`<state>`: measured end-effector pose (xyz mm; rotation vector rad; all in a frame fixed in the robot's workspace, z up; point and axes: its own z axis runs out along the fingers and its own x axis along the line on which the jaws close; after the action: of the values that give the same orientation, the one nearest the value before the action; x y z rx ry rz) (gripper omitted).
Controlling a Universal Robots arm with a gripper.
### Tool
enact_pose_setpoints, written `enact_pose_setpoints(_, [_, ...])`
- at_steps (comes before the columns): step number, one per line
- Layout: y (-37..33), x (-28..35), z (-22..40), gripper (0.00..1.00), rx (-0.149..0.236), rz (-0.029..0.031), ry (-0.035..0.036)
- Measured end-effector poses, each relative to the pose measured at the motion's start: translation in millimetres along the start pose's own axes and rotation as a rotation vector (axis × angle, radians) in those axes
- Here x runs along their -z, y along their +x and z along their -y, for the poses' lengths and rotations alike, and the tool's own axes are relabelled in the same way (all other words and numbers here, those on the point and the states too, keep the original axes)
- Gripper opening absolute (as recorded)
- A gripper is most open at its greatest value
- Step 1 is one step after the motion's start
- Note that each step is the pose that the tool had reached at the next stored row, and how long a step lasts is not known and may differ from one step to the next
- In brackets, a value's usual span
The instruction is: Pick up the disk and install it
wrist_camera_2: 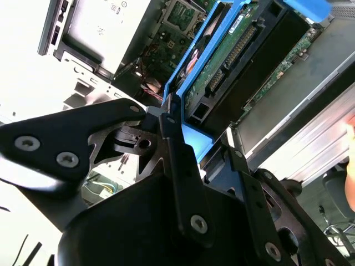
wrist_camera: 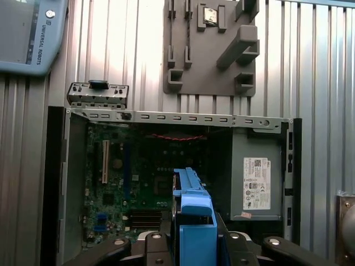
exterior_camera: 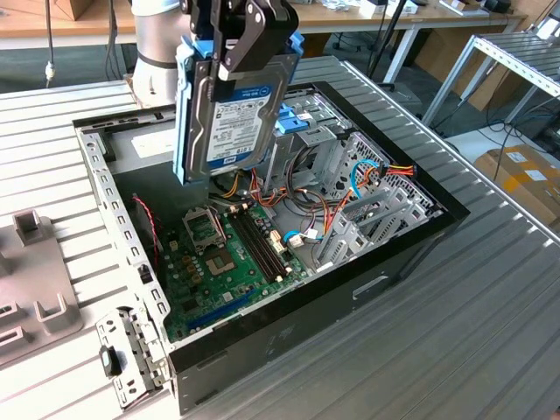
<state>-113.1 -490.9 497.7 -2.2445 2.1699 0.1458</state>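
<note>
One gripper [exterior_camera: 226,54], mine: closed narrow on the upper end of the blue carrier, which sits pinched between my fingers [wrist_camera_2: 178,166] in both wrist views.

One disk [exterior_camera: 226,118]: dark drive in a bright blue frame. I hold it upright with the label face toward the exterior view. It hangs clear above the open case and touches nothing but my grip. The second wrist view shows its green circuit side and connector row.

One computer case [exterior_camera: 411,236]: black, side panel off, lying flat directly beneath the disk.

One motherboard [exterior_camera: 219,254]: green, on the case floor, below the disk's lower edge and apart from it.

One cable bundle [exterior_camera: 306,206]: red, orange and white leads, loose over the board near the cage.

One drive cage [exterior_camera: 337,153]: grey metal, just to the exterior view's right of the disk, carrying a light-blue bracket [exterior_camera: 290,122]. It is close to the disk, with no contact that I can make out.

One power supply [wrist_camera: 252,177]: grey box with a label, at one end of the case.

One fixture plate [exterior_camera: 35,297]: grey, with raised blocks, outside the case at the exterior view's left.

One table [exterior_camera: 455,350]: ribbed metal, bearing case and plate.

Status, by my judgement: pick-up complete, since the disk is off every surface and secured in my grip. Installation is outstanding, as the disk sits in no bay and no cable meets its connectors.
</note>
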Motion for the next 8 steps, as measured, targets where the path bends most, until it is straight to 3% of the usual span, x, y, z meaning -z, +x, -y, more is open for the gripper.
enact_pose_setpoints(8, [4.3,0.3,-0.1,0.37,0.000,0.0000,0.0000])
